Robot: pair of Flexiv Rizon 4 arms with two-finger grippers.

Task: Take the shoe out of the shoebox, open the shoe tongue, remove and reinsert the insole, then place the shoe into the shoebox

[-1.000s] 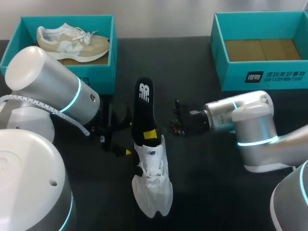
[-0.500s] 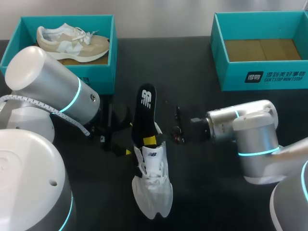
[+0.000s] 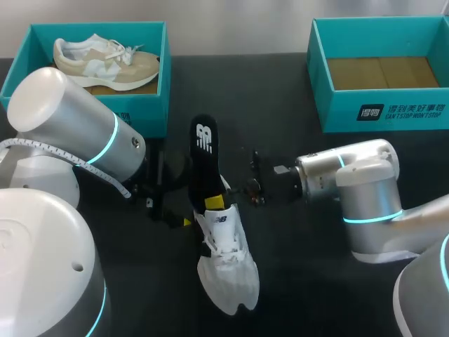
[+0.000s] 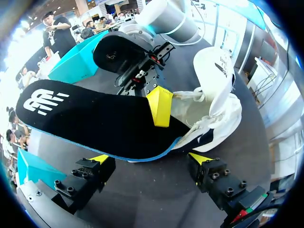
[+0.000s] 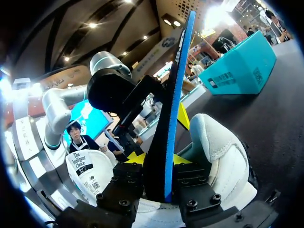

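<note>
Black insole sticks half out of the white shoe, pinched edge-on between my right gripper's fingers. I see my left gripper spread wide, holding nothing, with the shoe just ahead.

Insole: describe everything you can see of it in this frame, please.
The insole is thin, black, foam-like, with a white logo near its heel end and a blue edge. Its front end is tucked into the opening of the white shoe; the rest sticks out past the shoe's heel. The right gripper is shut on it beside the opening, a yellow tip on its top face. The left gripper stands open nearby.
</note>
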